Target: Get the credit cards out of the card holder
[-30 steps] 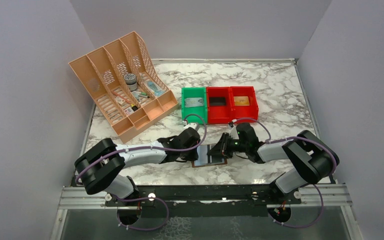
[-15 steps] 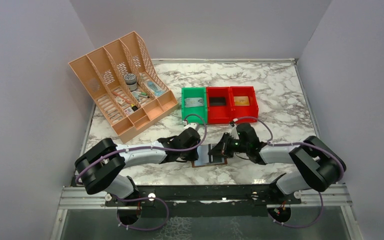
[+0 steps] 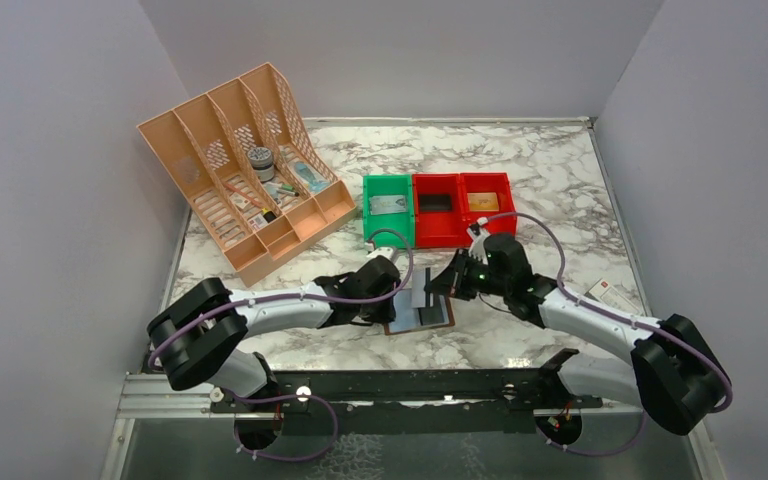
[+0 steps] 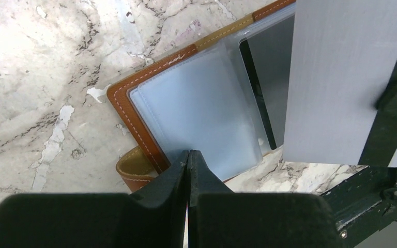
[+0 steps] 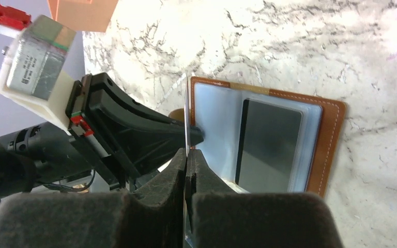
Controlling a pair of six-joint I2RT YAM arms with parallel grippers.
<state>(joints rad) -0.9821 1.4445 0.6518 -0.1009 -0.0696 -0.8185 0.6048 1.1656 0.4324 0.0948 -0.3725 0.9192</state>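
The brown card holder (image 3: 440,318) lies open on the marble near the front edge, its pale blue lining (image 4: 201,113) facing up. My left gripper (image 4: 188,154) is shut, and its tips press on the lining near the snap tab (image 4: 134,173). My right gripper (image 5: 186,151) is shut on a grey credit card (image 4: 341,77), seen edge-on (image 5: 186,113) in the right wrist view. It holds the card up, just above the holder (image 5: 333,139). A darker card (image 5: 269,147) sits in the holder's right pocket. In the top view the lifted card (image 3: 420,292) stands between the two grippers.
A green bin (image 3: 388,208) holding a card and two red bins (image 3: 463,207) stand behind the holder. A peach desk organiser (image 3: 245,170) fills the back left. A small white-and-red box (image 3: 610,293) lies at the right edge.
My right gripper closed on the card and drew it up out of the holder. The right arm's elbow swung out to the right, which uncovered the small box. The left gripper stayed put.
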